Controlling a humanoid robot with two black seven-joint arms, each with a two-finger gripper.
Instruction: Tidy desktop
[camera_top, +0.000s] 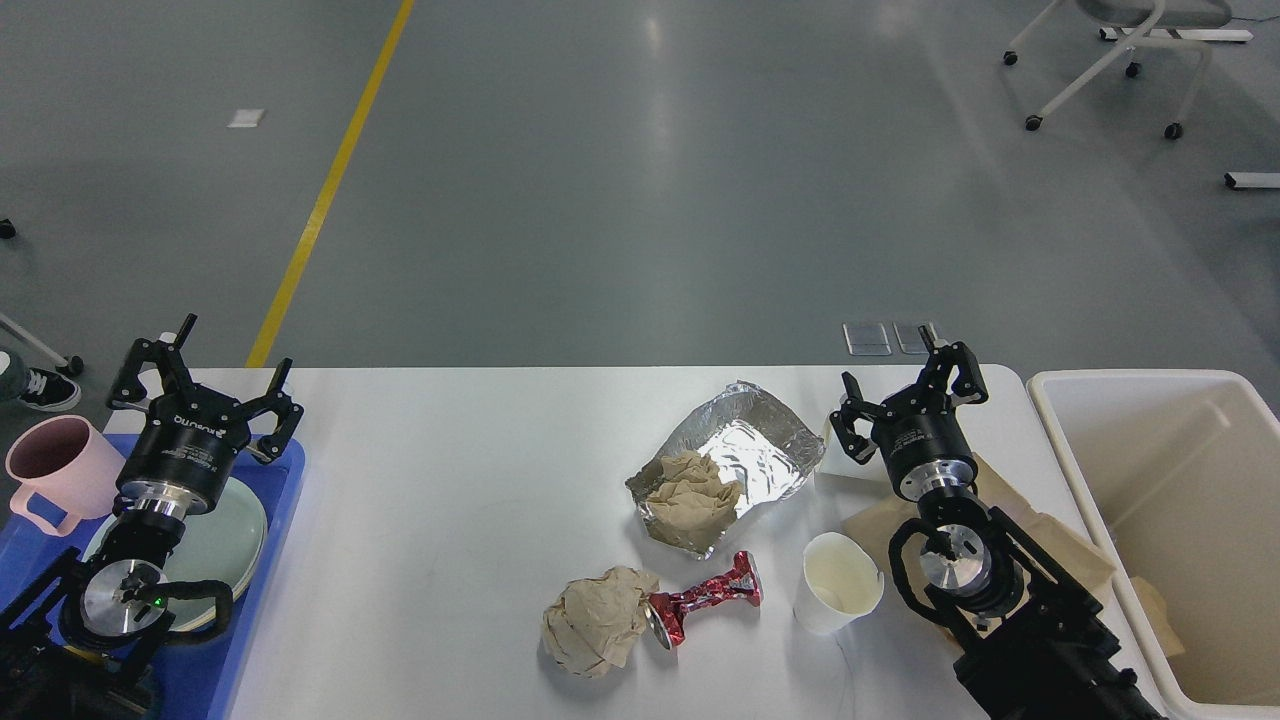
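Observation:
The white desktop (450, 520) holds a crumpled foil sheet (745, 445) with a brown paper wad (690, 495) on it, a second brown paper ball (595, 620), a crushed red can (705, 598), a white paper cup (838, 582) and flat brown paper (1040, 545) under my right arm. My left gripper (205, 385) is open and empty above the blue tray's (285, 500) far corner. My right gripper (905, 385) is open and empty near the far right edge, behind the cup.
The blue tray at the left holds a pale green plate (235, 545) and a pink mug (55, 470). A cream bin (1160, 520) stands right of the desktop with some scrap inside. Chair legs (1100, 70) stand far back on the grey floor.

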